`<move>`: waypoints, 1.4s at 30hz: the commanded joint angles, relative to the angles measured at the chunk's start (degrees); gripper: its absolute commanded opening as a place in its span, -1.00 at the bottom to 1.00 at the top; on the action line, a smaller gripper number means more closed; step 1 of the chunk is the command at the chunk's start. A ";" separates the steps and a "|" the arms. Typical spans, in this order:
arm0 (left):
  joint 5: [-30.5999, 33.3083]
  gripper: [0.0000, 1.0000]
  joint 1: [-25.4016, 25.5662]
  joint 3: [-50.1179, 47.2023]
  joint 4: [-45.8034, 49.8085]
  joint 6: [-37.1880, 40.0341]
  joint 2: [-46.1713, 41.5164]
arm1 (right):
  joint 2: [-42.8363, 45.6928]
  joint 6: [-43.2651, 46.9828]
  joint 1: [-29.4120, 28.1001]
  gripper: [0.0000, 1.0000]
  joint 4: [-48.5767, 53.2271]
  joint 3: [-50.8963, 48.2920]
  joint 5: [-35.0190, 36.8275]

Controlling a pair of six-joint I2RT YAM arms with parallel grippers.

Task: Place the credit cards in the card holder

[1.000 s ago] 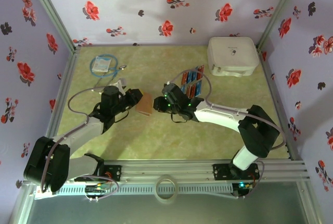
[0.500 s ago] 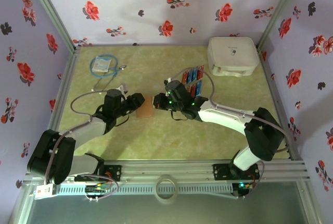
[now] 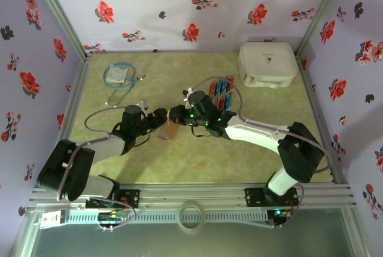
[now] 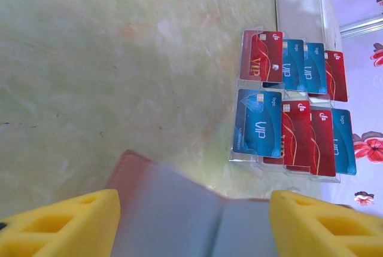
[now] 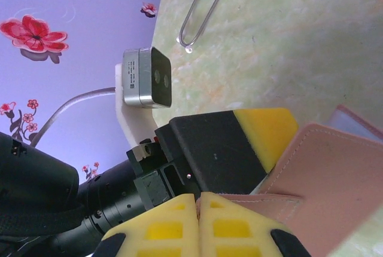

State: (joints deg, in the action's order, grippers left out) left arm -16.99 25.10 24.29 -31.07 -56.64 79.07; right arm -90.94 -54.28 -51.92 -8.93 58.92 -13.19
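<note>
Our right gripper is pinched shut on the holder's edge; our left gripper gapes wide astride it. Cards lie upper right, nearer the right arm.

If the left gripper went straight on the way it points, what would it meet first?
The card holder, right between its open fingers. Beyond it looks like bare table, the credit cards off to one side, though depth is unclear.
</note>
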 commanded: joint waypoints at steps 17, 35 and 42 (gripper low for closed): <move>1.31 0.37 -1.27 -4.28 0.55 3.86 -0.38 | 0.84 1.19 2.49 -1.00 -7.84 -9.48 -6.15; 6.89 0.37 -0.35 1.62 23.18 15.88 -3.20 | 7.48 8.35 5.37 -1.00 2.98 -20.25 1.19; 7.12 0.37 0.78 1.41 25.36 17.20 -1.81 | 5.42 8.76 5.55 -1.00 3.31 -20.96 2.85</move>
State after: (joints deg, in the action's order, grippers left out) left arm -11.05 25.52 24.99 -8.40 -41.58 76.55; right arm -84.47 -47.03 -46.85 -7.05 38.57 -12.73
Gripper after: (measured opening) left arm 0.687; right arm 0.044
